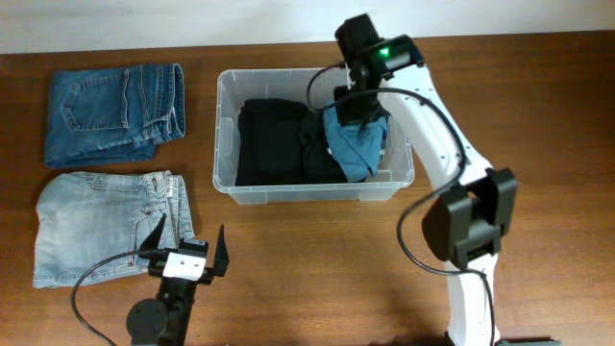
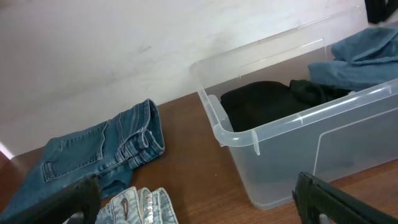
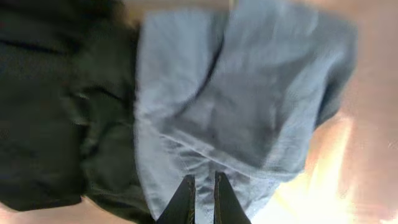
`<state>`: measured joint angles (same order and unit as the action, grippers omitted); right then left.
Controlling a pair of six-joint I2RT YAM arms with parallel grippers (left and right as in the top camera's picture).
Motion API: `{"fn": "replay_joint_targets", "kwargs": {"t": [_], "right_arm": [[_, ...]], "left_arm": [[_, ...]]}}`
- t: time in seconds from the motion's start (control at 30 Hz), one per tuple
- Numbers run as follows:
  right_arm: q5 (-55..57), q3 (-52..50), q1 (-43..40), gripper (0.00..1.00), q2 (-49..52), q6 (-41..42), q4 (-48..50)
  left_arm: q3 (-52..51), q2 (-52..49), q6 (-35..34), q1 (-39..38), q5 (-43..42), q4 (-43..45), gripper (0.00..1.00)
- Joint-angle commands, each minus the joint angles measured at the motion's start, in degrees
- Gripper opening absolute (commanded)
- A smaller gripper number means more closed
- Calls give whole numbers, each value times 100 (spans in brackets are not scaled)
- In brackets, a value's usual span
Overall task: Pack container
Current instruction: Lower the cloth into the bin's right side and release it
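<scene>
While the right gripper [image 3: 201,193] is closed above the crumpled blue fabric garment [image 1: 351,149], the clear rectangular plastic container [image 1: 223,135] lies directly beneath, its long axis crosswise

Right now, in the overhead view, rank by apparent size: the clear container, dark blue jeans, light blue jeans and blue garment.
1. clear container
2. light blue jeans, only marginally bigger than the next
3. dark blue jeans, nearly the same size
4. blue garment, clearly smallest
</scene>
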<state>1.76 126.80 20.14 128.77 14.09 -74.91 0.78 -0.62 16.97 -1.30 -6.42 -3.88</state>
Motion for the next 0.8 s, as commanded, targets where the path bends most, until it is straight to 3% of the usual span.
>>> {"fn": "replay_joint_targets", "kwargs": {"t": [0.0,0.5,0.77], "right_arm": [[201,-33,4,6,378,188,-155],[195,-601,9,7,813,297,-385],[476,-201,4,6,509,297,-404]], "left_arm": [[-26,33,50,35,22,-9,99],[-26,33,50,35,22,-9,99],[-26,33,50,35,22,-9,99]]}}
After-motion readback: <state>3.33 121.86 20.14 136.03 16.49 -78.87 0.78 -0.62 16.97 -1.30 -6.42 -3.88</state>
